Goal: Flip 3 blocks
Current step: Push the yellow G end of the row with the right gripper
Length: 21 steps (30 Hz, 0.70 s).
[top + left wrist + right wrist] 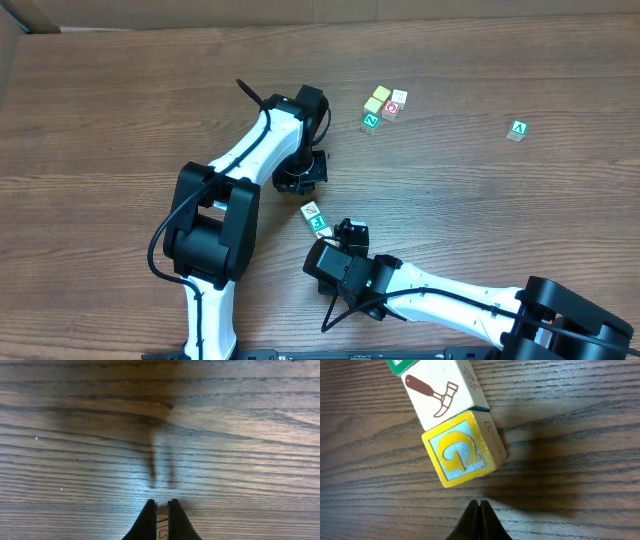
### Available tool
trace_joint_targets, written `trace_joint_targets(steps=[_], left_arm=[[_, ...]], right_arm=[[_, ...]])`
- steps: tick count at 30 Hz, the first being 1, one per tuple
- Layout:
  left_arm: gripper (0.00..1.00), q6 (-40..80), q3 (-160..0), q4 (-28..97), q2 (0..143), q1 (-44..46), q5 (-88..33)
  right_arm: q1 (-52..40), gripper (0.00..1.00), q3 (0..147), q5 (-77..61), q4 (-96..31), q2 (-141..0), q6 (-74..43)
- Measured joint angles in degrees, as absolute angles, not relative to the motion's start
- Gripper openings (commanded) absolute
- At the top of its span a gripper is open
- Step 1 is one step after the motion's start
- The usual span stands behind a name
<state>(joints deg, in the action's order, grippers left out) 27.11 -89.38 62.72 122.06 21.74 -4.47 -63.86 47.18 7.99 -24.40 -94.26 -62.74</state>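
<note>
- Right gripper (479, 504) is pinched closed and empty, tips near the G block (465, 450), seemingly set to tip it.
- Left gripper (161, 504) is closed and empty, parked over the table (75, 435).

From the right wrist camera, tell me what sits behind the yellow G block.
A hammer block touches the G block; past it, one corner of a green block, rest out of frame.

The left arm (255, 150) rises from its base, folds at the elbow and angles up to the right. The left hand (160, 510) points downward, its fingers drawn together. The right arm (450, 300) stretches low to the left, and the right hand (479, 510) is pinched closed.
</note>
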Motion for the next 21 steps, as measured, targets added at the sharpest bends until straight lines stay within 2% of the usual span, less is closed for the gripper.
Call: trace_joint_targets(steps=[21], left_arm=[[0.04, 27.11, -88.01, 63.00, 122.06, 21.74, -4.43]], right_arm=[[-63.83, 0.04, 47.18, 10.57, -23.53, -94.26, -62.78]])
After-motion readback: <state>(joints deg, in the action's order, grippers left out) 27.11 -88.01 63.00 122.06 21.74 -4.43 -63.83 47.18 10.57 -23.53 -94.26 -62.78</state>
